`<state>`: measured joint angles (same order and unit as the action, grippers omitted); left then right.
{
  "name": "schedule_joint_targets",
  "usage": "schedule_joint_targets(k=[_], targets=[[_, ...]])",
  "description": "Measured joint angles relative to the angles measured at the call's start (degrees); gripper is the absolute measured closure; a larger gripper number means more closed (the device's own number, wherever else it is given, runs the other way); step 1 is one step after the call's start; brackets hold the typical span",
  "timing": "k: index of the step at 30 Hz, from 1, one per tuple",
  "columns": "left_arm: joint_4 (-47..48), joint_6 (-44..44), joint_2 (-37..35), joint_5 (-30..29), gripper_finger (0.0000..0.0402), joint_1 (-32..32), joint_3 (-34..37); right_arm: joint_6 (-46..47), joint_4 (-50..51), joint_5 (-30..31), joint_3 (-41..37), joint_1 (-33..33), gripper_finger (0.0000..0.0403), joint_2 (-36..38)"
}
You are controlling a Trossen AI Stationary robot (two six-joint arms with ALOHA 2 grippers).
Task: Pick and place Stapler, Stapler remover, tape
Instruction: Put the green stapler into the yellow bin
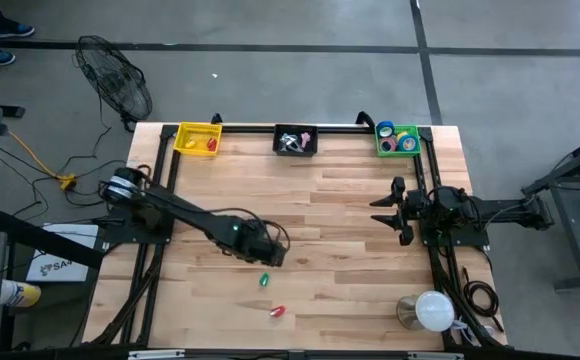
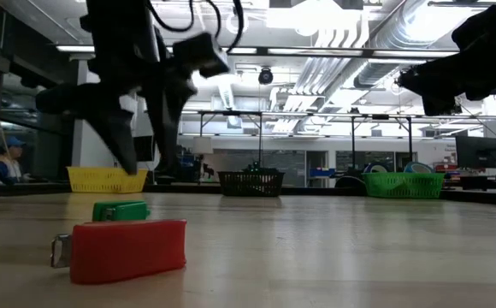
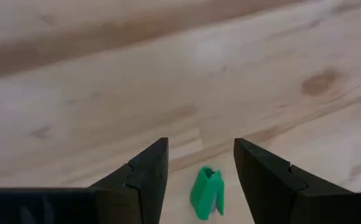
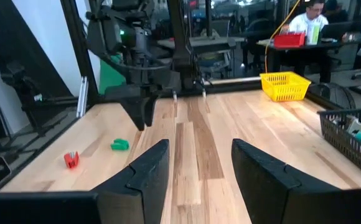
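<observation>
**Lining up on the green stapler**

My left gripper [image 3: 199,171] hangs over the worktop [image 1: 350,230] with its fingers [image 3: 146,174] spread and nothing between them. The green stapler [image 3: 206,193] lies flat on the wood just ahead of the tips, roughly in line with the gap, not touched yet. The red stapler [image 1: 278,312] lies nearer the front edge, apart from the green one. The tape [image 1: 398,137] rolls sit in the green basket [image 1: 382,150] at the back right; the yellow basket [image 1: 196,138] and the black basket [image 1: 295,141] stand along the same edge.

I judge this the approach to a pick. Next I should come down with one finger on each side of the green stapler, then close.

My right gripper [image 4: 196,165] waits at the right side, fingers apart, empty.
</observation>
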<state>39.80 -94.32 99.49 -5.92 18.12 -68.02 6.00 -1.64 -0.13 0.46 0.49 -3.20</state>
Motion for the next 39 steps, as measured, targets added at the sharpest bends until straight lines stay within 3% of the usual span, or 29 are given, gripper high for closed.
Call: schedule_joint_targets(k=[12,20,39], targets=[[5.85,1.32,12.04,5.14,0.0224,0.36,-14.69,0.0,0.07,-0.07,-0.02,-0.02,0.0238,-0.57],[17.04,-1.46,16.68,5.86,0.0225,1.97,-22.31,0.0,0.1,-0.08,-0.02,-0.02,0.0238,-1.34],[17.0,-7.56,18.31,6.17,0.0225,4.41,-22.59,0.0,0.08,-0.08,-0.02,-0.01,0.0238,-2.08]])
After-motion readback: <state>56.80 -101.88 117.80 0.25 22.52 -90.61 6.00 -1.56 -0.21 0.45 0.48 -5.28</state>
